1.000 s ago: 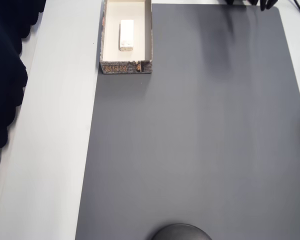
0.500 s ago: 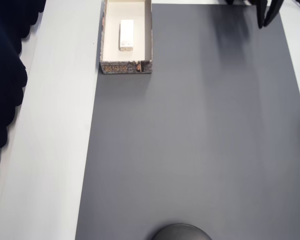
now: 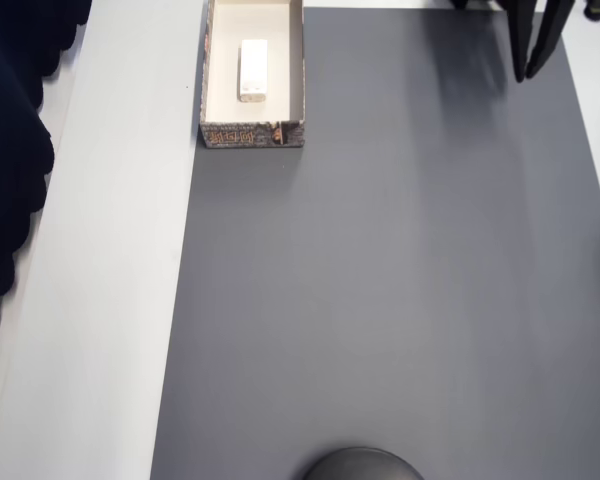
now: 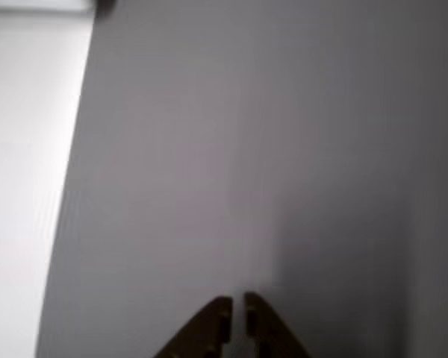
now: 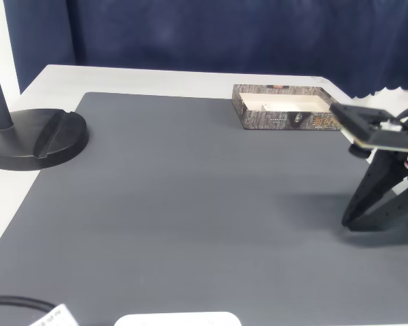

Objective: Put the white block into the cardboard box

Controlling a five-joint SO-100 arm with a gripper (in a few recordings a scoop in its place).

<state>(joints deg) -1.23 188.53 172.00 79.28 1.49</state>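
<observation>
Dark grey matting (image 3: 380,280) covers most of the pale table (image 3: 110,300), with navy curtain behind. At the upper left of the overhead view the white block (image 3: 253,70) lies flat inside the cardboard box (image 3: 298,60), near its middle. Far off at the upper right, the gripper (image 3: 530,74) points down at bare mat, its black fingers nearly together and empty. A black round stand base (image 5: 34,139) sits at the fixed view's left.

The setting was a lab-style test bench: a white counter (image 5: 156,78) carried a grey mat (image 5: 190,204), with a dark blue curtain (image 5: 224,34) behind and a black camera-stand base (image 5: 34,139) at left.
</observation>
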